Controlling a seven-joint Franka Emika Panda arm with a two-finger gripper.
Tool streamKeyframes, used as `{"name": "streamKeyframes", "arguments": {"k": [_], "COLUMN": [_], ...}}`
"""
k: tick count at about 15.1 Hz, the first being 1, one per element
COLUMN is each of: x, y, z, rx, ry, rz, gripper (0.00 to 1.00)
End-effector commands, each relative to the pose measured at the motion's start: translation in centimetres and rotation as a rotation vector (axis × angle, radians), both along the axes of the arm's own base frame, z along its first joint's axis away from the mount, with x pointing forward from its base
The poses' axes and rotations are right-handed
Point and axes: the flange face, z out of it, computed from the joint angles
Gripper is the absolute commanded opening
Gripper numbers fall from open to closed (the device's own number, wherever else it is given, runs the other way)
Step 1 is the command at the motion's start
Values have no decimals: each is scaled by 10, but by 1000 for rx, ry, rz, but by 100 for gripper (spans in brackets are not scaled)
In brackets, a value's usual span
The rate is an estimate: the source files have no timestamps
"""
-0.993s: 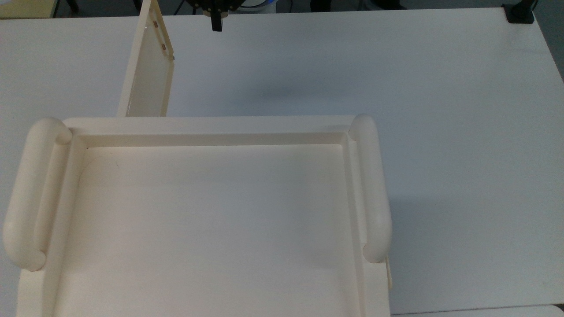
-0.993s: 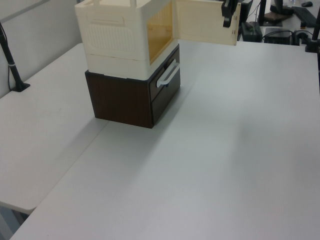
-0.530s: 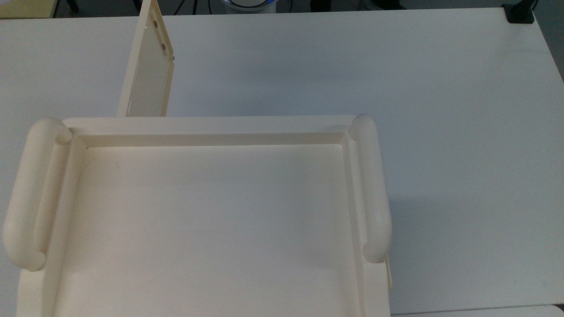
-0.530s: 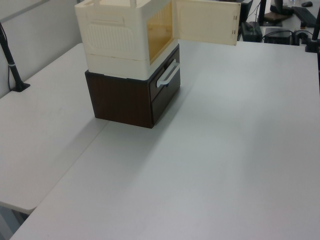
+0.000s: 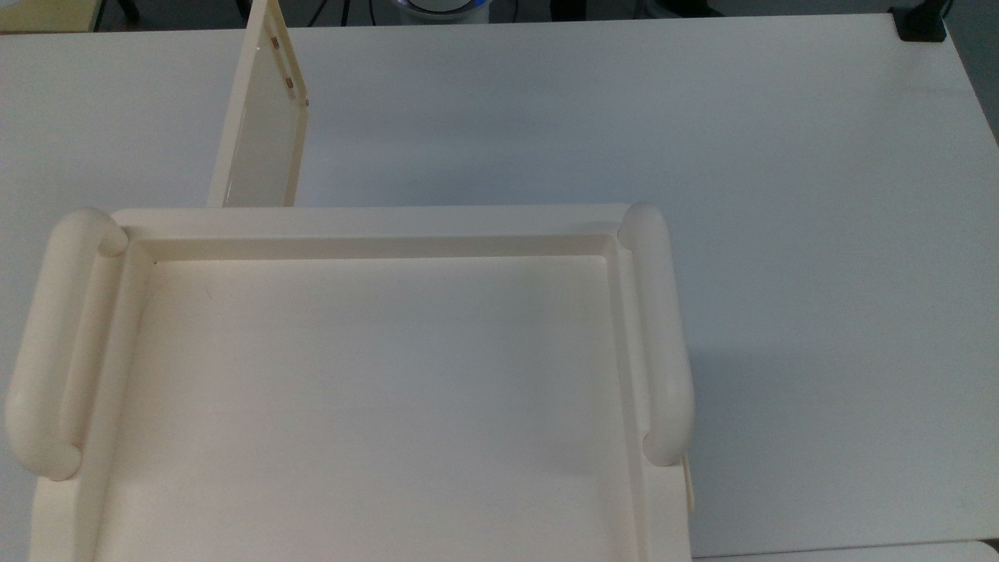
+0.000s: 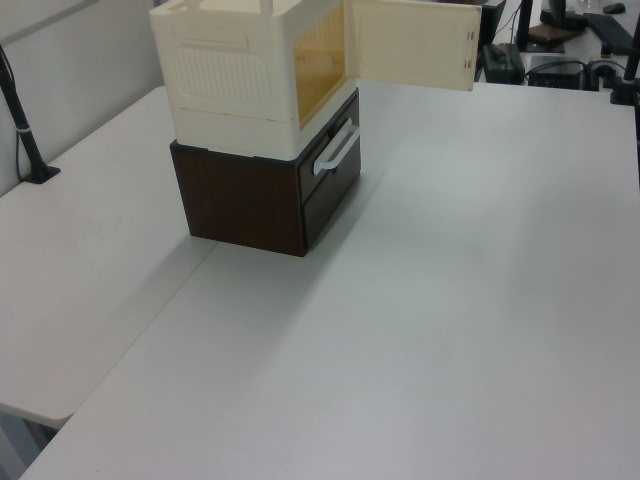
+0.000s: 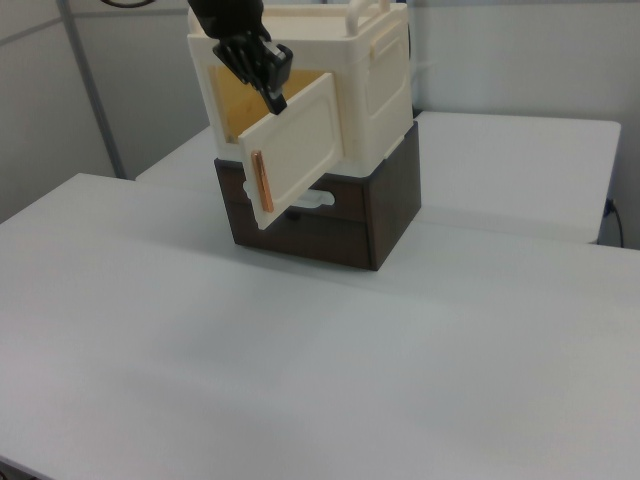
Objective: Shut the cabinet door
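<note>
Not closed yet: door (image 6: 412, 43) swung wide, standing out from cabinet (image 6: 245, 75) front, hinged at the top view's left, opening fully exposed. Still to do: swing panel back flush. Gripper (image 7: 262, 72) near door's upper edge in the right view, above and apart from the copper handle strip; jaws shut, holding nothing. Cabinet sits on dark drawer unit (image 6: 270, 195); recessed top (image 5: 375, 406) bare, amber-tinted interior apparently empty
</note>
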Motion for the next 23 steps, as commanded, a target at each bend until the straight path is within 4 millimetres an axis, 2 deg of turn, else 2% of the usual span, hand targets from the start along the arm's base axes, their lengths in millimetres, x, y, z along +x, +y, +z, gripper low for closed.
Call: {"name": "streamKeyframes", "arguments": {"k": [1,4,7,10,12,15,20,21,23], "x": [12,25,36,45,54,79,97,100,115], "y": [-4,2,19,45,76,111,113,114,130], "z": [-26,-42,-53,-44,-40,-57,-86,-85,-91], "rx": [10,20,47,138,153,171,171,173,159], "ry": [23,47,56,-31,-81,-133,-101,-122,-186], "rz": [44,50,73,111,132,89,86,83,101], "gripper": [0,0,0,0,0,0,0,0,0]}}
